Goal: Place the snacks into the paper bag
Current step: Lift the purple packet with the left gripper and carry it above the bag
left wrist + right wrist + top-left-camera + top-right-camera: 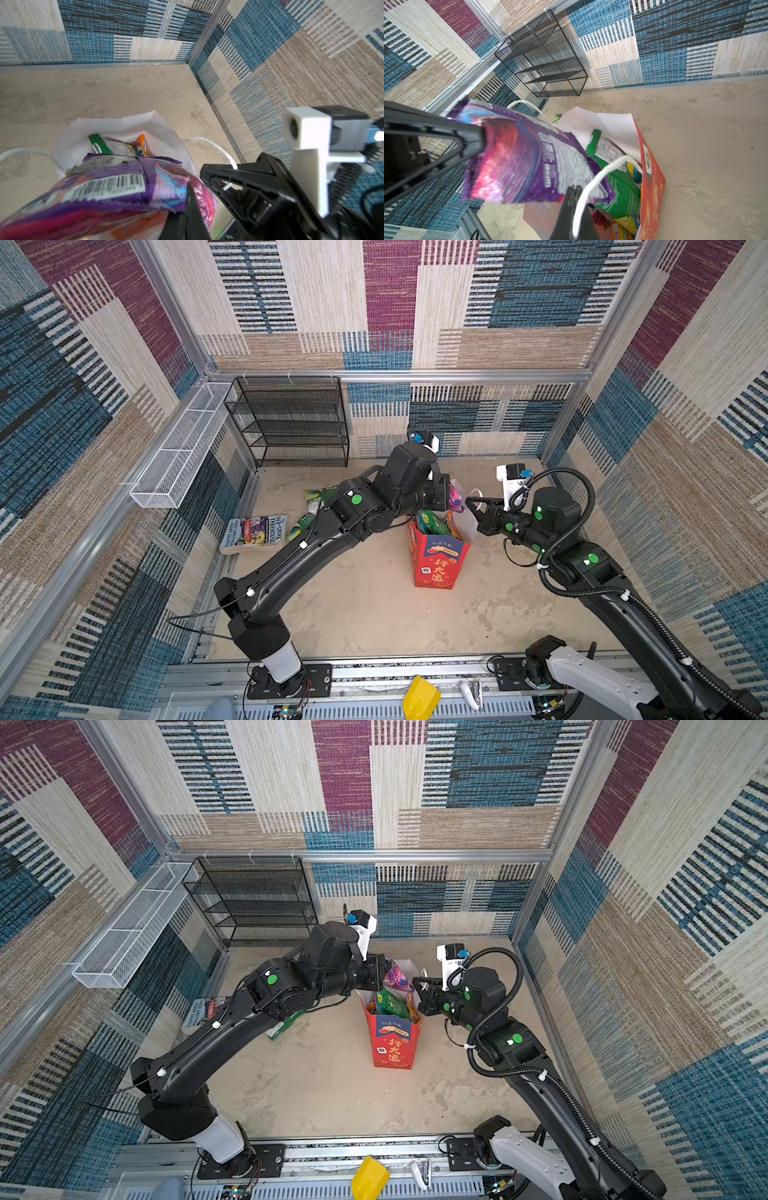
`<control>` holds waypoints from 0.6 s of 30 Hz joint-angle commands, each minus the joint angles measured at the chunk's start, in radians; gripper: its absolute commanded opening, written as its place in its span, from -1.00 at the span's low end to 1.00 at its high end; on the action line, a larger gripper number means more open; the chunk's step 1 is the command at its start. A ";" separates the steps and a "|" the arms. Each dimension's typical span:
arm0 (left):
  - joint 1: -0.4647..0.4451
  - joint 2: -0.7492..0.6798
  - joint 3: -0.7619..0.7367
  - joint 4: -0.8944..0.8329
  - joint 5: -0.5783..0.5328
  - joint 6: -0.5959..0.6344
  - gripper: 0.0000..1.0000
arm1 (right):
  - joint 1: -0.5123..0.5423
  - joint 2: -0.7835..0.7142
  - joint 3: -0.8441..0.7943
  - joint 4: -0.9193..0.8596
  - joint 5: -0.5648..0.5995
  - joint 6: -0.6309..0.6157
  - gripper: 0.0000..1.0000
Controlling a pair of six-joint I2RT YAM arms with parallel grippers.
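Where blue, "100%" on paper bag (432, 572)

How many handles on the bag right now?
2. One cord handle is pinched by the right gripper; the other cord handle stands free on the opposite side of the paper bag.

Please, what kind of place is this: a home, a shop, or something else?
Probably a robot test booth, not a home: walls lined with patchwork blue, beige and maroon carpet, silver aluminium frame bars, and two black robot arms bolted to a grey metal rail.
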 commanded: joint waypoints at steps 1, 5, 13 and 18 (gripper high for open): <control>0.012 0.027 -0.003 0.046 -0.064 -0.064 -1.00 | 0.002 -0.006 0.003 0.029 -0.021 0.013 -0.98; 0.017 0.068 -0.004 0.048 -0.094 -0.112 -1.00 | 0.002 -0.005 0.004 0.033 -0.029 0.018 -0.98; 0.026 0.157 0.006 0.081 -0.116 -0.182 -1.00 | 0.002 0.009 -0.003 0.048 -0.060 0.030 -0.99; 0.043 0.197 -0.020 0.095 -0.116 -0.247 -1.00 | 0.003 -0.002 -0.005 0.050 -0.059 0.035 -0.99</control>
